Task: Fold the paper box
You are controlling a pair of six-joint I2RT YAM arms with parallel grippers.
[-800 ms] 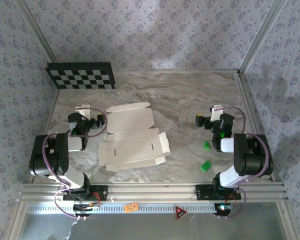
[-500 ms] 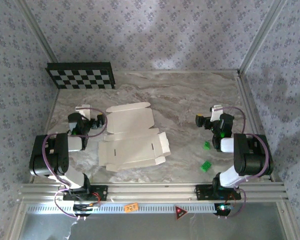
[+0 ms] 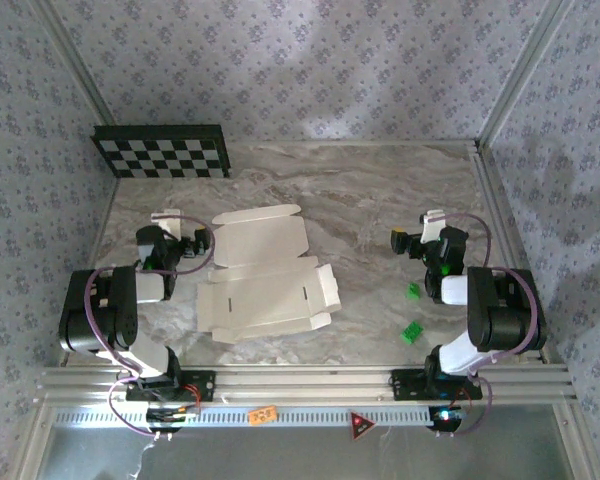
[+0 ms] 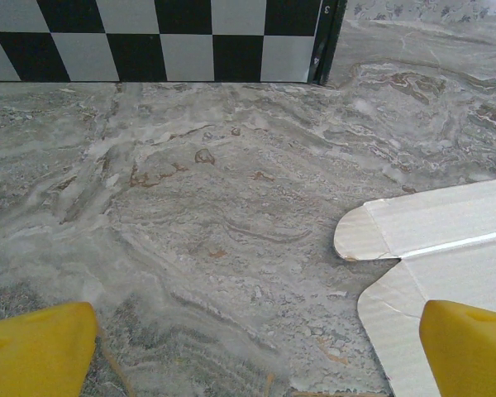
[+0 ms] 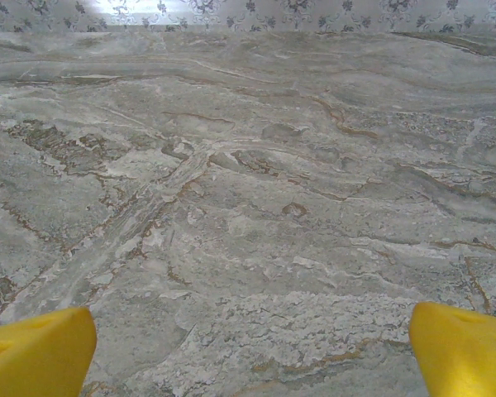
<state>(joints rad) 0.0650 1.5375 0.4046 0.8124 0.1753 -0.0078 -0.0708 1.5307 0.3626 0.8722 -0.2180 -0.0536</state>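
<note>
Stillness held across the frames: neither arm nor card had shifted from the earlier pictures, so the task stood no further on. The paper box point(image 3: 265, 280), a large white die-cut cardboard sheet with flaps, lay unfolded on the grey marbled bench point(image 3: 370, 190), left of centre. The left pincer point(image 3: 192, 245) sat just beside the sheet's left edge, its jaws spread wide and empty; in its wrist view a rounded flap lay near the right yellow fingertip point(image 4: 471, 347). The right pincer point(image 3: 400, 240) stood well apart from the sheet, equally wide and empty, near two small green blocks point(image 3: 413, 290). Folding, I judged, had not begun.
</note>
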